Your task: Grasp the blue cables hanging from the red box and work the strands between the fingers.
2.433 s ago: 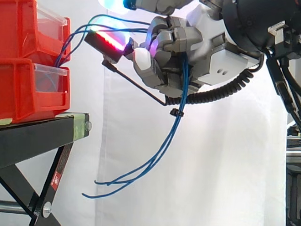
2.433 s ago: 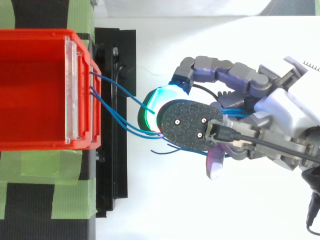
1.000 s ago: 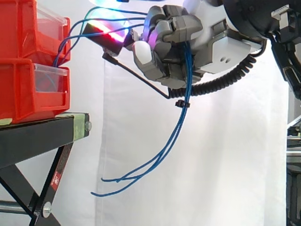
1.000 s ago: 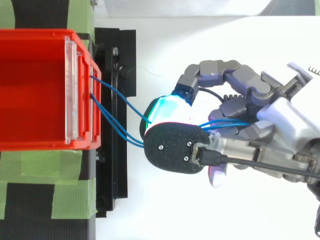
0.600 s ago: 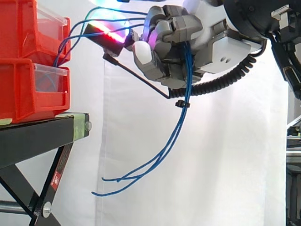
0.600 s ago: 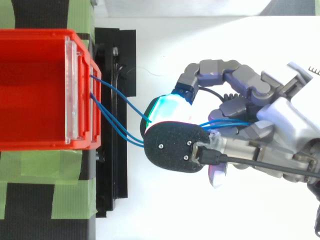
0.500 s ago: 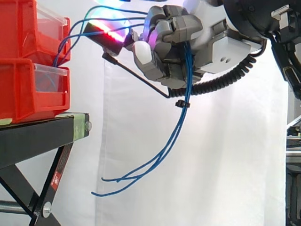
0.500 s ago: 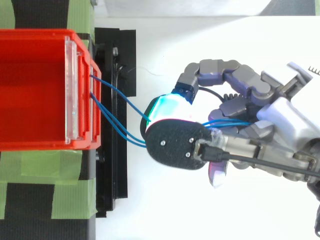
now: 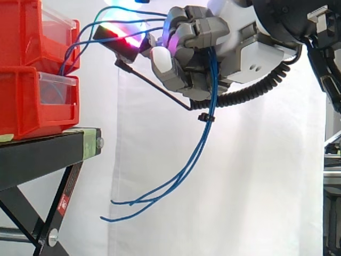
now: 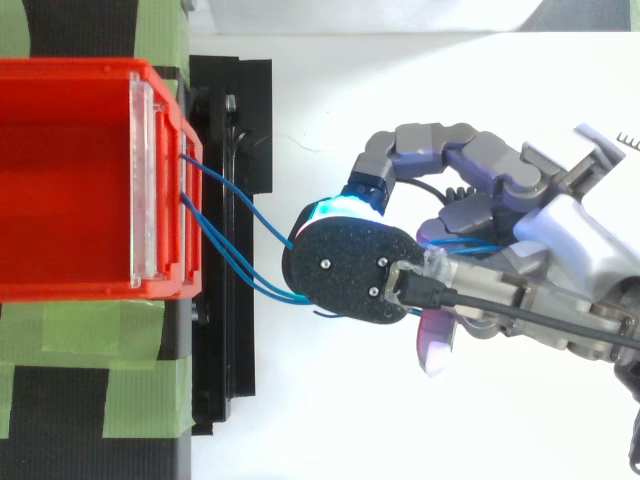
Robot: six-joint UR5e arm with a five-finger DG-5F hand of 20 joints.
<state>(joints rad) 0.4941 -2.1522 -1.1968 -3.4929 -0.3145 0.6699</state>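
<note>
Hand [image 9: 187, 56]: enters from the right edge of the side view, raised level with the upper bin. The fingers [image 10: 440, 140] are curled tight round the strands, which pass down through the closed fist.
Grip: closed on the blue cables [image 9: 200, 144], held between curled fingers and thumb. A white-glowing fingertip [image 9: 160, 60] faces the camera in the side view, and one broad pad reaches out toward the bins with a red-magenta glow along its lower face.
Blue cables, upper run: several thin strands leave the front of the red box [image 9: 21, 32] and arch across the open gap to the hand. From above they cross the stand's edge as separate lines [image 10: 235, 205] and vanish beneath the dark oval back of the forward pad.
Blue cables, lower run: below the fist the strands hang in a loose bundle, sweep down and to the left, and end free in the air near the stand's leg, touching nothing.
Red box: upper of two stacked bins, open-topped with a clear front panel [image 10: 143, 180]; its inside looks bare from above.
Lower red bin [image 9: 26, 106]: directly beneath, resting on the black stand [image 9: 42, 154].
Stand surface: marked with strips of green tape [image 10: 110, 330].
Background: white curtain [image 9: 250, 186].
</note>
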